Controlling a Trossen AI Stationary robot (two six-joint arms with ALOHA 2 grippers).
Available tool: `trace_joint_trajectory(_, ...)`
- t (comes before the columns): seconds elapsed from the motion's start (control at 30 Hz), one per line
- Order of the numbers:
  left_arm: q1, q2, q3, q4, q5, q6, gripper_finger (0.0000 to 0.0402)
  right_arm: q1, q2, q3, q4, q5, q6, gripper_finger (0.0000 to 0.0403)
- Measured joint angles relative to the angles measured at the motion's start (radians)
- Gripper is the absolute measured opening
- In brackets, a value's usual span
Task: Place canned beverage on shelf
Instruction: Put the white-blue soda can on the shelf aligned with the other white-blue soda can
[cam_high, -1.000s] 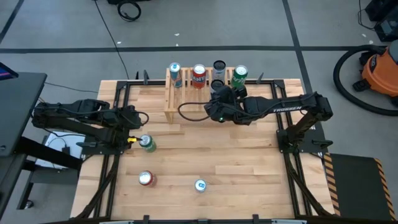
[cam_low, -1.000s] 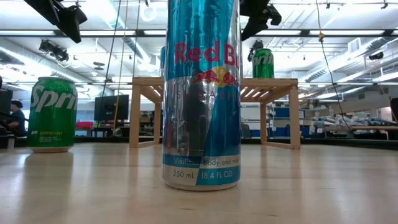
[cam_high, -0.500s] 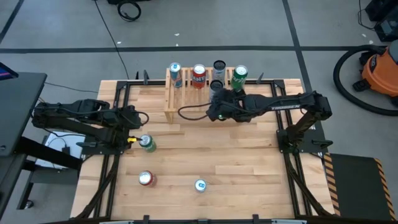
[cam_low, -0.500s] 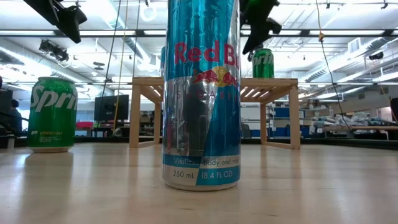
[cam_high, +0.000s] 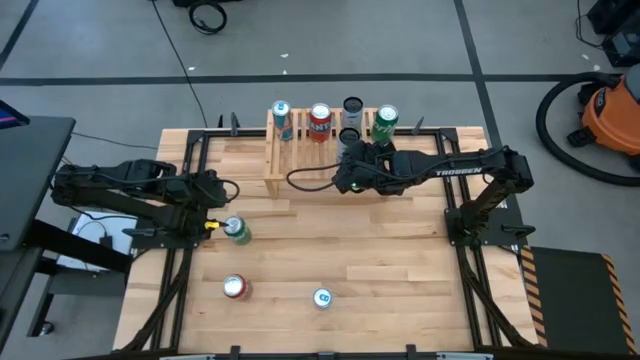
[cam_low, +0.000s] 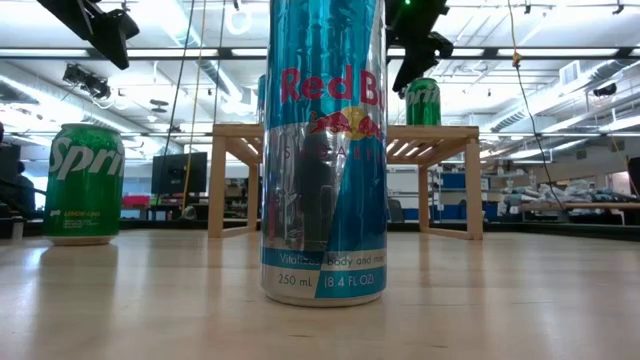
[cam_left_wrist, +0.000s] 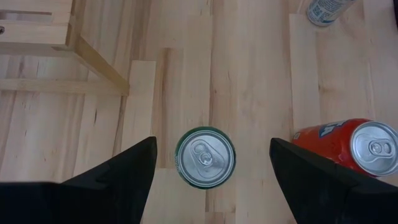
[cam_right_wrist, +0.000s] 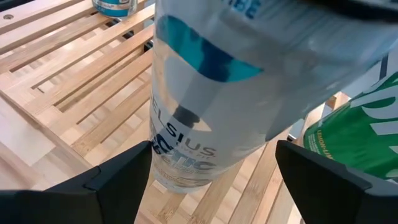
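While the left tool (cam_high: 212, 224) hangs spread above a green can (cam_high: 238, 231), right tool (cam_high: 352, 148) – fingers apart, seemingly not gripping – flanks a silver can (cam_right_wrist: 205, 93) on the shelf (cam_high: 285, 160).

Five cans stand along the light slatted-wood shelf (cam_high: 312, 150) at the wooden counter's (cam_high: 400, 260) rear; three stand before it.

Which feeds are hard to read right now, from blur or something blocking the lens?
Low view: the Red Bull can fills the centre, hiding most of the shelf. Right wrist view: the Celsius can is close and its top blurred. High and left wrist views read cleanly.
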Motion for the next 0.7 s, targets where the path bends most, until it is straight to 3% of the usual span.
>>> trace_joint_trajectory(0.7,0.000,0.000,0.000,0.001,0.000,0.000,0.0314,-0.004,-0.003,0.003,-0.019,0.034,-0.007,0.0352)
